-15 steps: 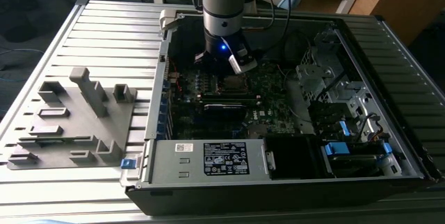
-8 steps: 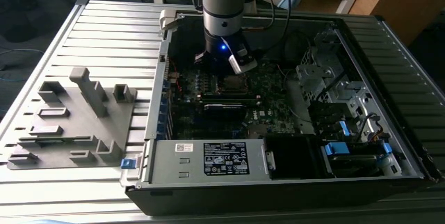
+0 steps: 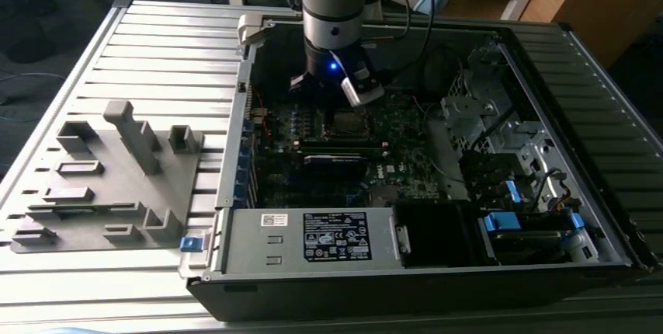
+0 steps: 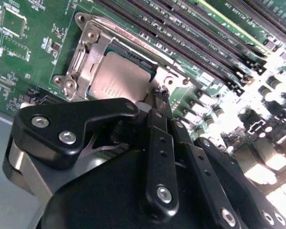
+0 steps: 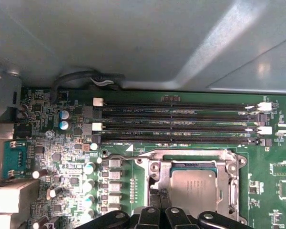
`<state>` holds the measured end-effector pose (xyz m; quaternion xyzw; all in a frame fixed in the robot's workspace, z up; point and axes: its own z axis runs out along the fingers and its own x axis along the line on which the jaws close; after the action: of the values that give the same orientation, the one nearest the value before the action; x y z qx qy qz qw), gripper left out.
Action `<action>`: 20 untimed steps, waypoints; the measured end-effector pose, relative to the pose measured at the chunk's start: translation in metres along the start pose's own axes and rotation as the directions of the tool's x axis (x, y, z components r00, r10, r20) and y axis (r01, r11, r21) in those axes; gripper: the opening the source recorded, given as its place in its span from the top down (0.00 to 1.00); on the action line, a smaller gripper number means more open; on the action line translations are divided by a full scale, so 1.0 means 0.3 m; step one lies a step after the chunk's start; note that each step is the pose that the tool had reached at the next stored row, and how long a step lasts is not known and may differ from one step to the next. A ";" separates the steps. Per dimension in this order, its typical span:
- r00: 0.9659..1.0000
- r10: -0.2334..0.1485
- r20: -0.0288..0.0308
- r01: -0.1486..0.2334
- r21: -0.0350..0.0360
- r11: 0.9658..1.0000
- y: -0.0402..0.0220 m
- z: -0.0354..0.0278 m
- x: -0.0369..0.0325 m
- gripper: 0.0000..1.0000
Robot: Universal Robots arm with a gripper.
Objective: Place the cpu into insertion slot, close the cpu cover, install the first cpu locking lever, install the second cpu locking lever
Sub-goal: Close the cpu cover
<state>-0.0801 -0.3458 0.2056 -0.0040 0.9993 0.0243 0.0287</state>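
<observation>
The cpu [image 4: 119,78] lies flat in the insertion slot [image 4: 66,82], its silver-grey top showing [image 5: 194,191]. The cpu cover [image 4: 92,47] lies down around it as a silver frame [image 5: 190,155]. My gripper [image 4: 158,95] is shut, its two black fingers pressed together with nothing visible between them. The tips rest at one edge of the socket frame [image 5: 158,194]. In the exterior view my gripper [image 3: 329,97] hangs inside the open computer case just above the slot [image 3: 347,123]. I cannot make out the locking levers clearly.
Long black memory slots [image 5: 181,124] run beside the socket. Capacitors [image 5: 64,119] and small parts crowd the board. The metal case wall [image 5: 133,43] stands behind. A grey fixture tray [image 3: 114,179] lies at the exterior view's left, and the power supply [image 3: 310,233] sits at the case front.
</observation>
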 end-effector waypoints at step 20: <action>1.000 0.000 -0.003 0.000 0.000 1.000 0.004 0.002 -0.093 0.89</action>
<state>-0.0521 -0.3445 0.2066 -0.0039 0.9993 0.0243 0.0272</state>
